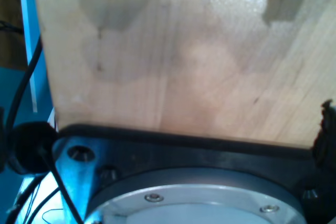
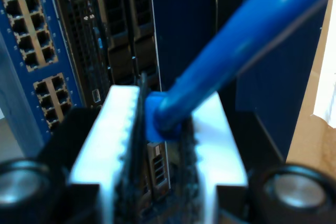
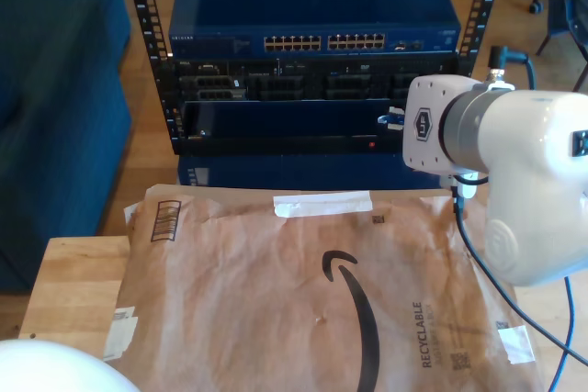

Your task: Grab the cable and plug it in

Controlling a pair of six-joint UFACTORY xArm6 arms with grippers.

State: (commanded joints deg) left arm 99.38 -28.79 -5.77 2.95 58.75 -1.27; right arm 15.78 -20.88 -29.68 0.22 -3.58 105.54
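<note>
cable plug end clamped between white fingers of my second gripper, before network switch ports | my first gripper: jaw state cannot be told, wooden tabletop under its camera

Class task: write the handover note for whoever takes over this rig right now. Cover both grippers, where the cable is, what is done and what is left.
My second gripper: shut on the cable, pinched near its end between white pads.
My first gripper: jaws not seen; its camera faces a wooden board.
Network switch sits at the rack's top; its ports are near the held cable.
Done: cable grabbed.
Left: plug it into a port.
</note>
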